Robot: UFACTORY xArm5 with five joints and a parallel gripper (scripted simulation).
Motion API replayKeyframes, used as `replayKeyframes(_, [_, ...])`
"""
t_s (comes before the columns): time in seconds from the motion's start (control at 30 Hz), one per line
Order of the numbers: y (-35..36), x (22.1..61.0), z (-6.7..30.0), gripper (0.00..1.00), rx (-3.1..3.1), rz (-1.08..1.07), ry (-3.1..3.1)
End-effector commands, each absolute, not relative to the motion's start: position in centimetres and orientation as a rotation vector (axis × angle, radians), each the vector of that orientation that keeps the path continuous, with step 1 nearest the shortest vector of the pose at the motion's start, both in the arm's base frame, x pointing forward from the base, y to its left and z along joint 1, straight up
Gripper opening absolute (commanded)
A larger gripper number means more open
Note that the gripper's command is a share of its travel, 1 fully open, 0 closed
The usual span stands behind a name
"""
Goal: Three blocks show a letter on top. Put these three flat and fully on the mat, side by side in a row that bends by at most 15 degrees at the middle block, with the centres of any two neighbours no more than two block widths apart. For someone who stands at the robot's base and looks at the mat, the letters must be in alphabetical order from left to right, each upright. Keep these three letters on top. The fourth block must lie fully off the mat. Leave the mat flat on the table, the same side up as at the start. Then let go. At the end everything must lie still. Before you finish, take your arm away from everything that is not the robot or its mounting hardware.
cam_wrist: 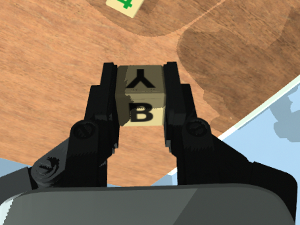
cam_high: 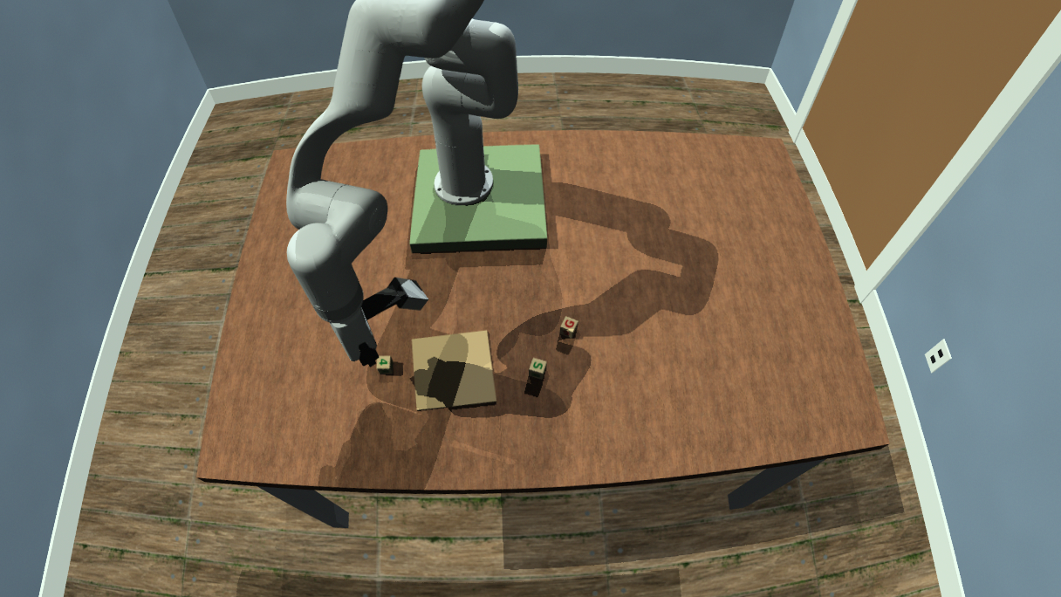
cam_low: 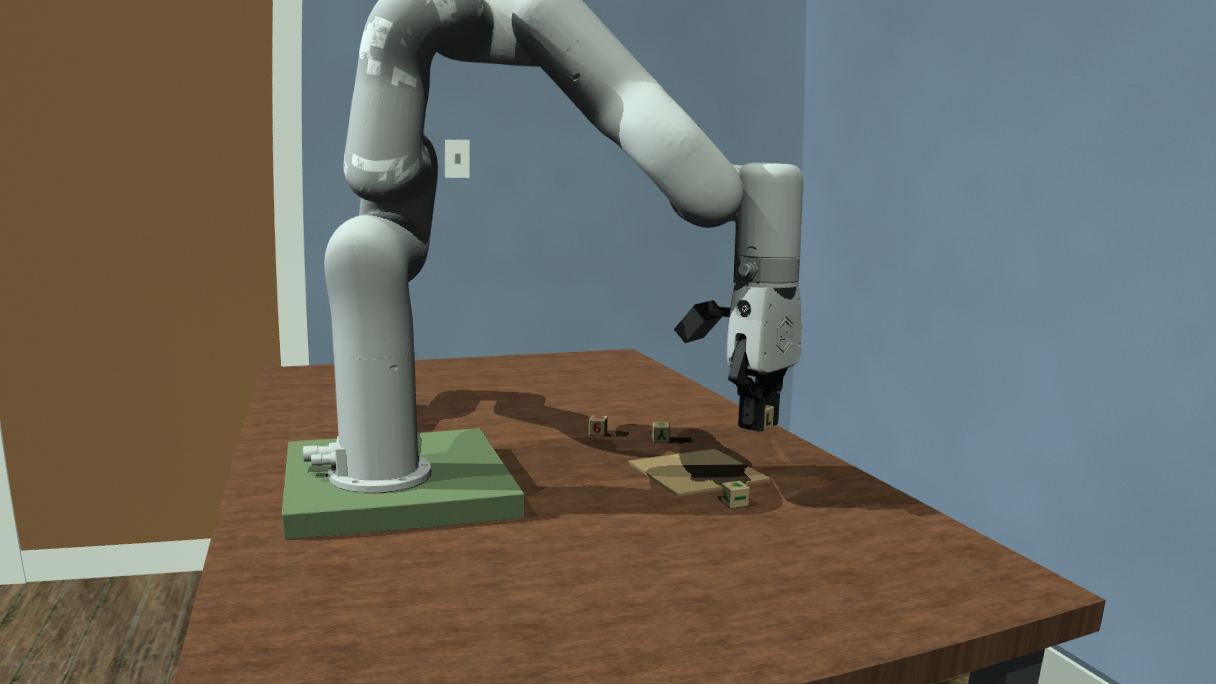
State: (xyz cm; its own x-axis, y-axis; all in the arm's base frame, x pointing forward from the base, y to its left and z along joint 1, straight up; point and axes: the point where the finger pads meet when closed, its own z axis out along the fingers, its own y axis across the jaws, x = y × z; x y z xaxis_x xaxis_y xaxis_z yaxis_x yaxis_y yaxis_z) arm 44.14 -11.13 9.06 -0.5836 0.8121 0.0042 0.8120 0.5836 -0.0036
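My gripper (cam_high: 366, 356) (cam_low: 759, 416) (cam_wrist: 141, 81) is shut on a tan block (cam_wrist: 141, 103) (cam_low: 768, 416) and holds it in the air, left of the mat in the top view. In the wrist view the block shows a black B towards the camera and a Y on one side. The tan mat (cam_high: 475, 348) (cam_low: 680, 483) lies flat with no block on it. The block with a green 4 on top (cam_high: 383, 363) (cam_low: 735, 493) stands on the table just off the mat's edge. The G block (cam_high: 569, 324) (cam_low: 597, 426) and the S block (cam_high: 537, 365) (cam_low: 661, 432) stand on the table on the mat's other side.
The arm's green base plate (cam_high: 511, 223) (cam_low: 459, 493) sits at the back of the wooden table (cam_high: 667, 386). A table edge runs close behind the gripper in the wrist view. The arm's shadow falls across the mat.
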Motion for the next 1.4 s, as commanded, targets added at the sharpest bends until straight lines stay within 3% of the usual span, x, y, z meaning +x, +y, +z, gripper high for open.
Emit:
replayKeyframes(0.0, [-10.6,44.3,9.2,0.21,-1.235,0.000,-2.887])
replayKeyframes(1.37, [-5.2,44.1,9.4,0.21,0.624,-0.001,-3.077])
